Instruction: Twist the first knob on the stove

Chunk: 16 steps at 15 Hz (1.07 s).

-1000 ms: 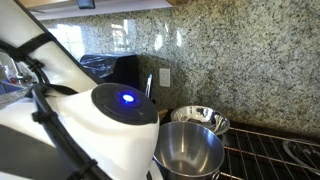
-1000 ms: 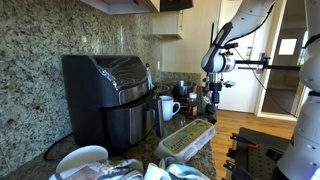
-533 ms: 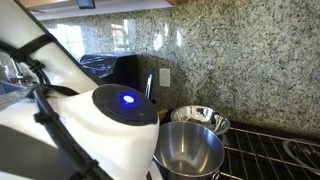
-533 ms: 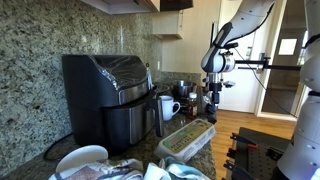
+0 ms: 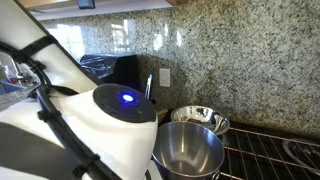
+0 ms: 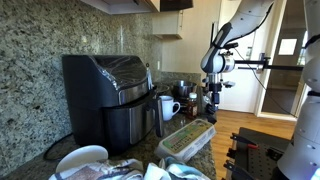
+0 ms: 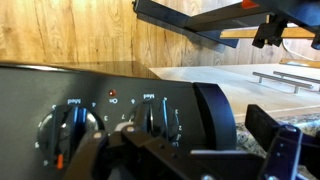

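While the gripper (image 6: 212, 100) is hovering beyond the air fryer (image 6: 110, 100) and the white mug (image 6: 170, 107), its fingers are standing spread, pinching nothing. Up close, the wrist view is facing the stove's (image 5: 270, 155) control panel (image 7: 100, 95), with the leftmost knob (image 7: 65, 125) sitting just beside a second knob (image 7: 150, 115). Two steel pots (image 5: 190, 150) are standing at the left edge of the black grates.

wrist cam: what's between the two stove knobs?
Only control panel between the knobs, plus a small red light higher up, in the wrist view.
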Motion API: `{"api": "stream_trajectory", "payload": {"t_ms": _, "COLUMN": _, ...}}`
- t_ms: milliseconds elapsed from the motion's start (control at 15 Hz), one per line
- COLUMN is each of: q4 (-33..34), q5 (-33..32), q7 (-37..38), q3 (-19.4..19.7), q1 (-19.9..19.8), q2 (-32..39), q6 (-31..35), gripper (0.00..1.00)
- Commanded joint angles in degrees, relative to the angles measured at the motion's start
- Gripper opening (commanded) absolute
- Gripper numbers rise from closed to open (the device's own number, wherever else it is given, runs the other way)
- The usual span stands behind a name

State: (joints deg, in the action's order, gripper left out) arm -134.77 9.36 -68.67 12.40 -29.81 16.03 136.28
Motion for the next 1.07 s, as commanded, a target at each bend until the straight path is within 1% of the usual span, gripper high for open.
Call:
{"api": "stream_trajectory", "payload": {"t_ms": 0, "q4": -1.9, "q5": -1.0, "q7": 0.2, "q3": 1.7, "q1": 1.4, "q2": -1.2, "q6": 2.6, "gripper": 1.0}}
{"api": "stream_trajectory", "payload": {"t_ms": 467, "q4": -3.9, "q5": -2.8, "q7": 0.0, "q3": 2.7, "q1": 1.8, "q2": -1.9, "q6": 5.8, "gripper": 1.0}}
{"api": "stream_trajectory", "payload": {"t_ms": 1000, "q4": -5.4, "q5": -2.7, "q7": -0.5, "q3": 2.4, "q1": 1.8, "q2": -2.9, "q6": 9.4, "gripper": 1.0}}
